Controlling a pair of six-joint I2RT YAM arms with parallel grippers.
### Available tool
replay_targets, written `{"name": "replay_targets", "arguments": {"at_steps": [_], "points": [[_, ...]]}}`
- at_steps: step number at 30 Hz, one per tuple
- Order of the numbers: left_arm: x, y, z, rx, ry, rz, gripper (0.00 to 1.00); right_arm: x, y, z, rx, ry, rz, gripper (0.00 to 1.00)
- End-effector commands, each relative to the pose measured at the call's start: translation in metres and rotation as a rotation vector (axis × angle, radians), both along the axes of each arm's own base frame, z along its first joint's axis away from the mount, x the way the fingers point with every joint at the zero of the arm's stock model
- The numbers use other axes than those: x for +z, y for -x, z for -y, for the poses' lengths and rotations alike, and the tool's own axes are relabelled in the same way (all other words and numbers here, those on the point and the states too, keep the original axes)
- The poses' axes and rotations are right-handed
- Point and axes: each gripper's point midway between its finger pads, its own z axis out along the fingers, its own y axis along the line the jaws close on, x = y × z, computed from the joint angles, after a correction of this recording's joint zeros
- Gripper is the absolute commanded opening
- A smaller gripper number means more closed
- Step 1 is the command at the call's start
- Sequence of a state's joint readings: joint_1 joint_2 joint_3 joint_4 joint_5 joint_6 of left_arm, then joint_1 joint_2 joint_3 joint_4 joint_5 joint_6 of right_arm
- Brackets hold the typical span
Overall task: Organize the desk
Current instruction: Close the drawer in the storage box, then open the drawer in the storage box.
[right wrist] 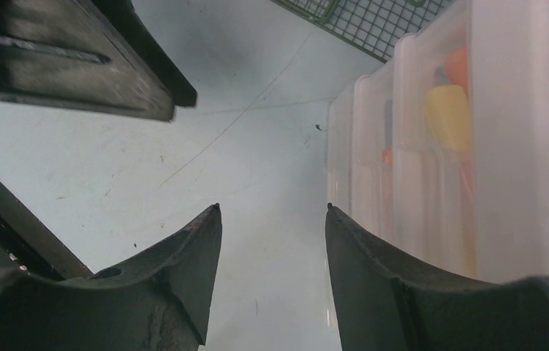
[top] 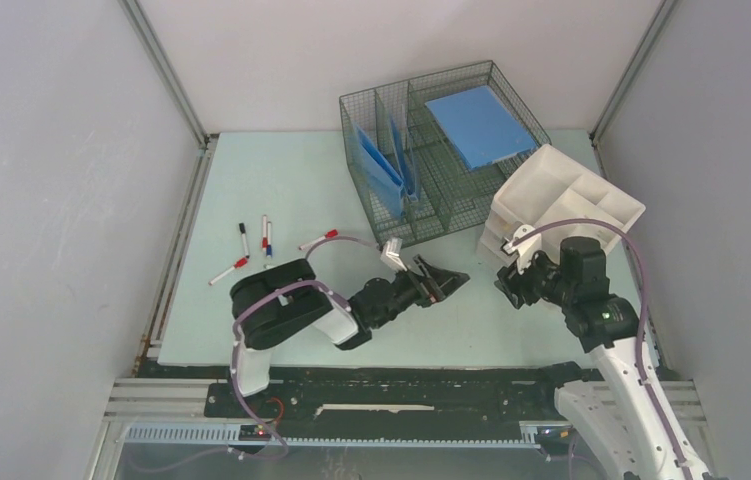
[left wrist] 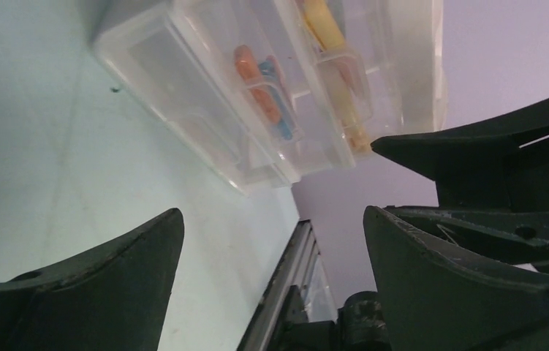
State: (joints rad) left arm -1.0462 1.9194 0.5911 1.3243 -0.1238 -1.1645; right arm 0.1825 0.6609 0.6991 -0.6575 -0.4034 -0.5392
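The pale mint-green desk [top: 281, 185] carries several markers [top: 266, 236] lying loose at its left. My left gripper [top: 448, 282] lies low over the desk's middle, pointing right, jaws wide open and empty; in the left wrist view it [left wrist: 271, 219] faces the translucent drawer unit [left wrist: 256, 95]. My right gripper [top: 508, 281] hovers just in front of that white drawer unit [top: 561, 205], open with nothing between its fingers. The right wrist view has this gripper [right wrist: 273, 212] over bare desk with the drawers [right wrist: 432, 146] at its right.
A wire mesh organizer [top: 431, 150] stands at the back centre, with blue folders [top: 381, 165] upright in it and a blue board [top: 478, 125] on top. The drawers hold orange, blue and yellow items [left wrist: 256, 80]. Grey walls close three sides.
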Motion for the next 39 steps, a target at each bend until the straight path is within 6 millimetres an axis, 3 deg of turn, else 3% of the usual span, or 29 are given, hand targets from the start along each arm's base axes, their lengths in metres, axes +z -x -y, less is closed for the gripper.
{"name": "replay_targets", "arguments": {"at_steps": [1, 9, 18, 23, 26, 31, 39], "points": [[0.02, -0.01, 0.025, 0.04, 0.136, -0.047, 0.98, 0.031, -0.003, -0.004, -0.003, -0.058, 0.081, 0.62], [0.005, -0.024, 0.053, 0.073, 0.159, -0.135, 0.97, 0.044, 0.005, -0.01, 0.023, -0.111, 0.094, 0.62], [0.002, -0.03, 0.073, 0.081, 0.15, -0.152, 0.96, 0.056, 0.008, -0.009, 0.015, -0.138, 0.126, 0.62], [0.004, -0.029, 0.071, 0.088, 0.118, -0.127, 0.97, 0.092, 0.016, -0.01, 0.03, -0.161, 0.154, 0.62], [0.003, -0.027, 0.064, 0.096, 0.102, -0.117, 0.96, 0.11, 0.005, 0.003, -0.017, -0.091, 0.141, 0.62], [0.007, -0.019, 0.057, 0.09, 0.096, -0.087, 0.96, 0.105, -0.019, 0.03, -0.137, 0.041, 0.035, 0.63], [0.018, -0.011, 0.047, 0.086, 0.061, -0.019, 0.96, 0.091, -0.036, 0.052, -0.21, 0.131, -0.043, 0.61]]}}
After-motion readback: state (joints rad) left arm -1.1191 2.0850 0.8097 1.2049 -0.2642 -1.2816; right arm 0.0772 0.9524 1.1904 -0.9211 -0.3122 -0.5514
